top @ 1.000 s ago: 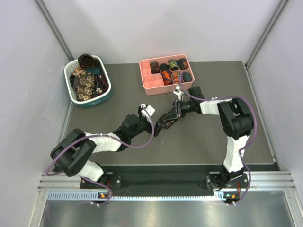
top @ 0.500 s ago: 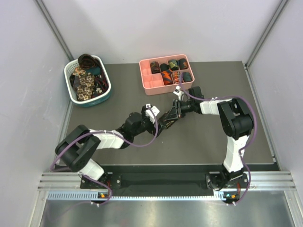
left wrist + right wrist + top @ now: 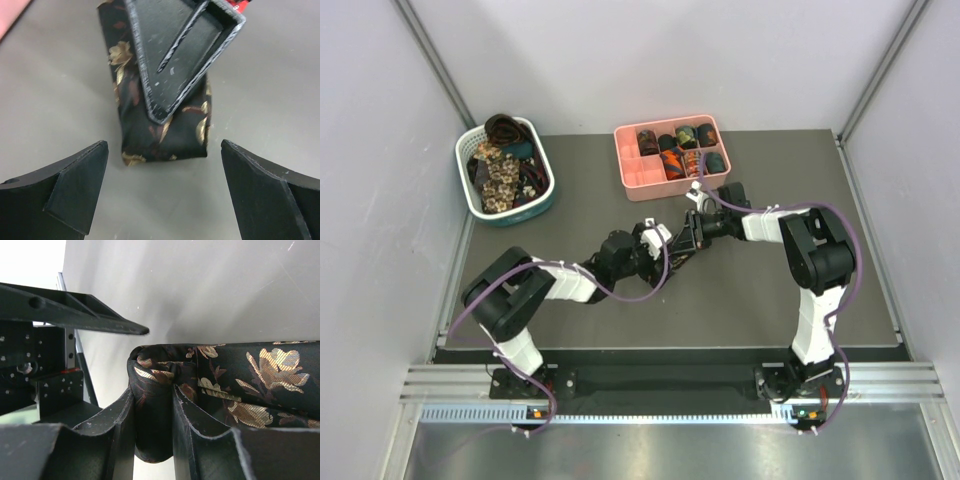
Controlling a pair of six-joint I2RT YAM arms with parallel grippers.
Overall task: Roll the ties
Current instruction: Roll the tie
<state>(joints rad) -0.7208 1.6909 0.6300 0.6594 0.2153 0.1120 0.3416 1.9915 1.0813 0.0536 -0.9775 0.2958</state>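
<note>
L arm (image 3: 535,285) starts near-left, lies low and reaches right and far to mid-table (image 3: 580,200). L gripper (image 3: 164,147) has its jaws spread wide. One finger sits either side of the tie (image 3: 190,137), touching nothing, w/ bare table showing between tips and fabric.

R arm (image 3: 815,260) rises from near-right, elbow up, forearm pointing left. R gripper (image 3: 154,405) is clamped on the tie, a dark one w/ beige floral print. The rolled end is pinched between its fingers (image 3: 125,425) and the rest runs off right in the R wrist view. The tie sits mid-table, between the two grippers, which almost meet tip to tip. From the L wrist view, an R finger covers the tie's far part.

Far, just beyond R gripper, is a pink tray (image 3: 630,178) w/ rolled ties (image 3: 683,135) in its far and right compartments. Far-left and well apart is a white-teal basket (image 3: 510,212) w/ loose ties (image 3: 500,170) heaped inside.
</note>
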